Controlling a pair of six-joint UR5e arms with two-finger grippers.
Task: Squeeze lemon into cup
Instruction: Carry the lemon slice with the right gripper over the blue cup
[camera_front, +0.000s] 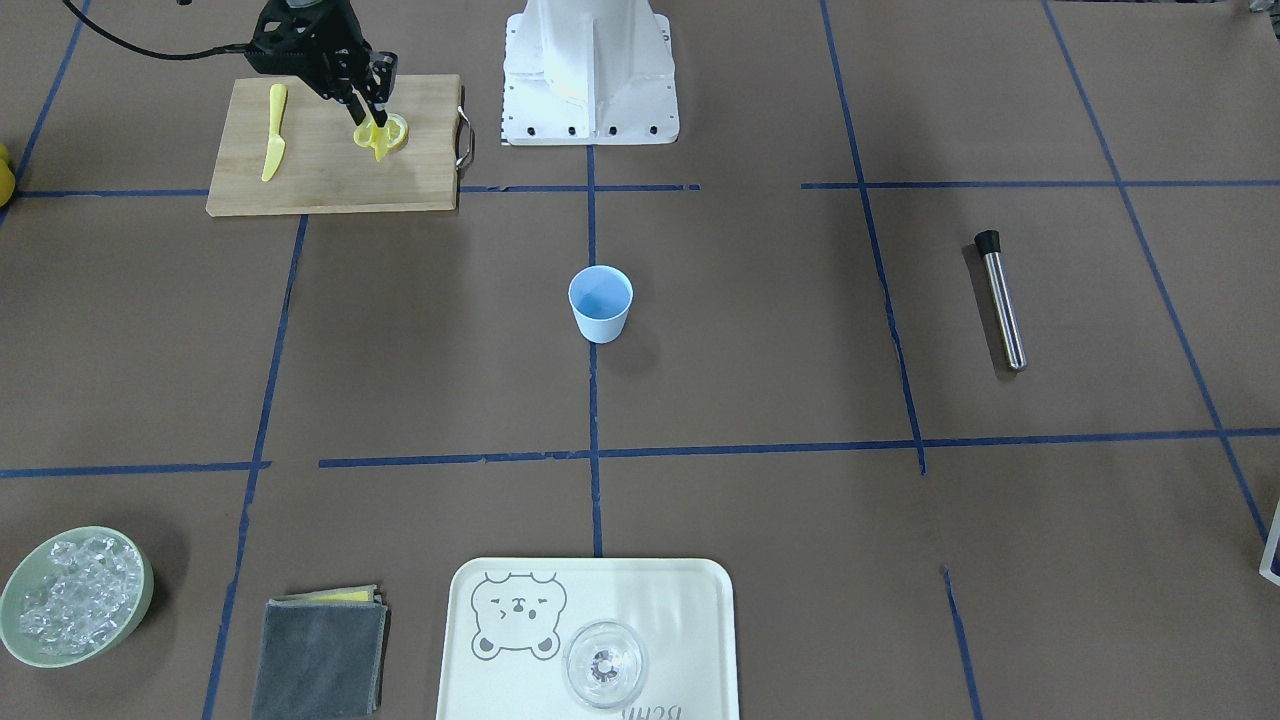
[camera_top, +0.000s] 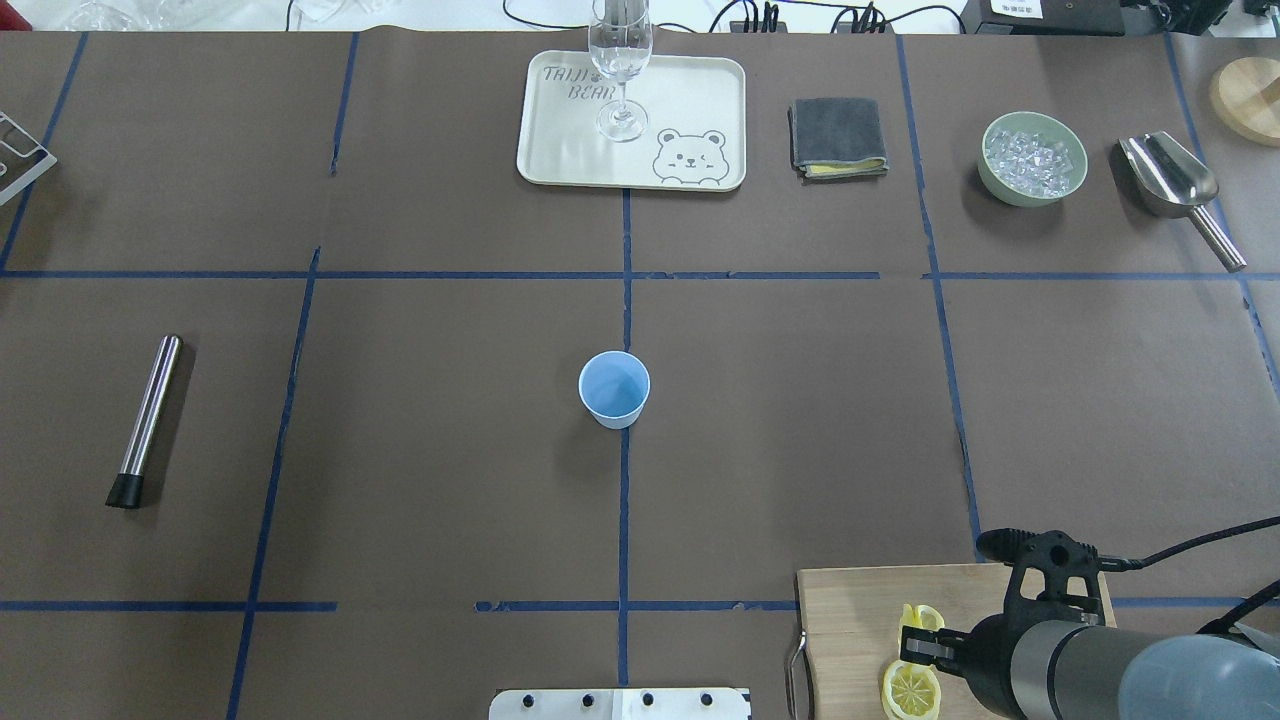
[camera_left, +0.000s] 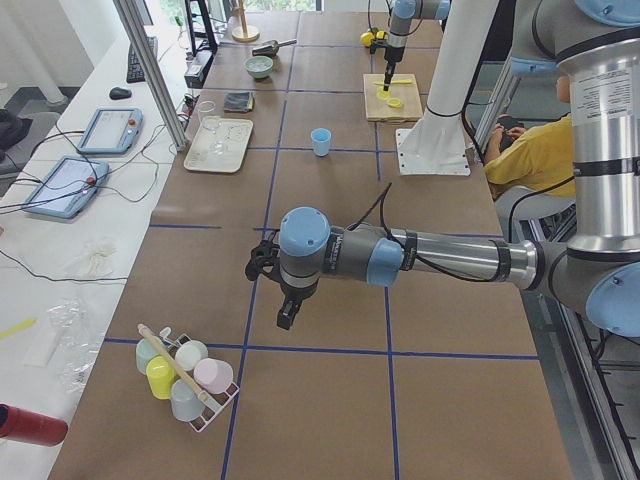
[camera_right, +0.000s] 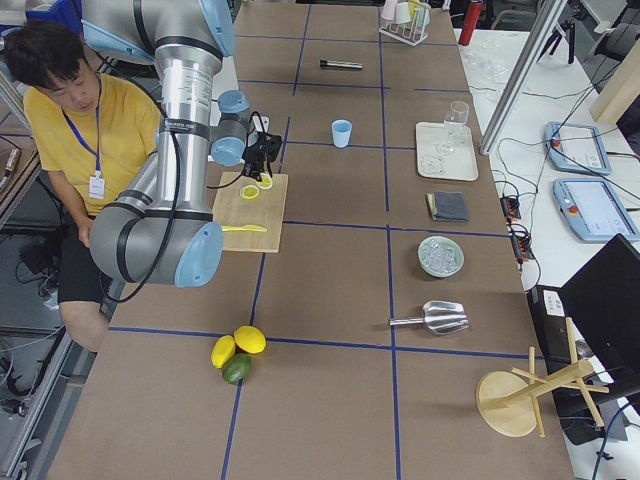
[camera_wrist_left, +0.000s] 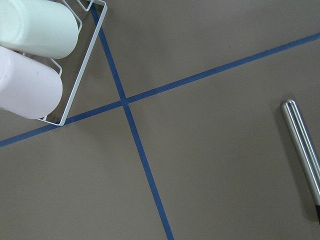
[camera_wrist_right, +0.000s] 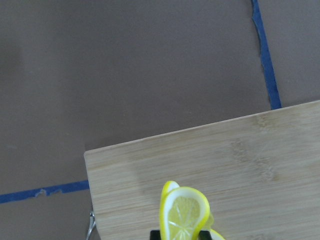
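The lemon (camera_wrist_right: 182, 215), a yellow piece with a pale segmented cut face, is pinched in my right gripper (camera_wrist_right: 178, 234) over the wooden cutting board (camera_wrist_right: 260, 155). In the front-facing view the gripper (camera_front: 372, 125) holds the lemon (camera_front: 374, 138) at the board's surface or just above it; I cannot tell which. The light-blue cup (camera_front: 601, 305) stands upright and empty at the table's middle, far from the gripper; it also shows in the overhead view (camera_top: 614, 390). My left gripper (camera_left: 288, 315) shows only in the left side view, over bare table; it is empty, but I cannot tell whether it is open or closed.
A flat lemon slice (camera_front: 399, 132) and a yellow knife (camera_front: 274, 132) lie on the board. A steel rod (camera_front: 1001, 300), a tray (camera_front: 690, 620) with a glass (camera_front: 604, 665), a folded cloth (camera_front: 320, 655) and a bowl of ice (camera_front: 75, 595) are spread around.
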